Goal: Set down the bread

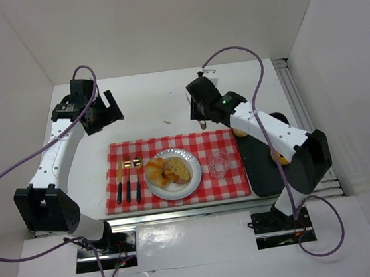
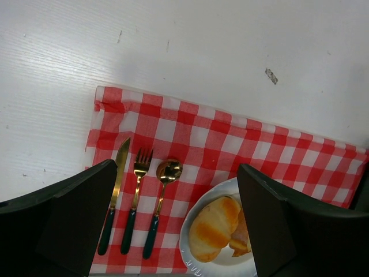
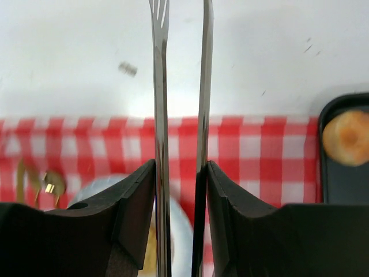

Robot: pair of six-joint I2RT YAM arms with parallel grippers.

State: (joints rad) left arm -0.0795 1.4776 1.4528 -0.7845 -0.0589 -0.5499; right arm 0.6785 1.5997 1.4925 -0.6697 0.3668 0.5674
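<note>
Bread point(image 1: 168, 170) on plate point(image 1: 192, 186) — tongs point(image 3: 161, 115), right hand point(image 3: 180, 168)

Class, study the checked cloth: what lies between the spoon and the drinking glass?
The white plate holding the bread sits between the spoon and the glass, shown plainly in the top view.

Cutlery point(image 1: 128, 182) and glass point(image 1: 219, 165) flank the plated bread point(image 1: 168, 170).

Puffy golden-brown crescent roll point(image 1: 155, 171) is laid flat on the white plate point(image 1: 192, 188), at its 9 o'clock side. Flat oval toasted slice point(image 1: 177, 171) is set touching it, toward 3 o'clock.
</note>
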